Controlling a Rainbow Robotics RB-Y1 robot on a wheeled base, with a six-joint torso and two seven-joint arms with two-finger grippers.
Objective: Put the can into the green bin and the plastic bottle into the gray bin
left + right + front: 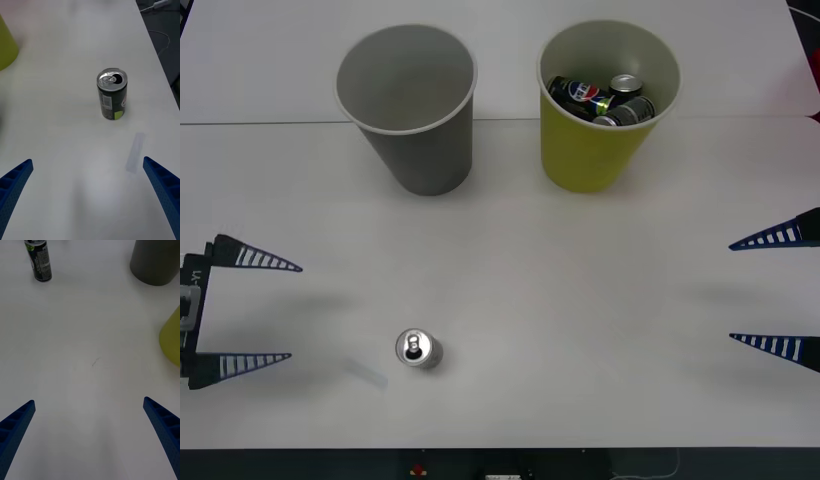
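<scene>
Left gripper (290,310) spread wide, empty | can (418,349) upright on table, just ahead of its fingertips, near-edge side | we judge it light, thin-walled, slick | pinch mid-body, gently | right gripper (732,291) spread, idle, well apart.

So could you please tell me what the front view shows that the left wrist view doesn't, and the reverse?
Front only: the gray bin, cans inside the green bin, and the open right hand. Left wrist only: the can from the side, with its label and a green patch. Shared: the upright can, the green bin, the white table and the open left hand.
</scene>
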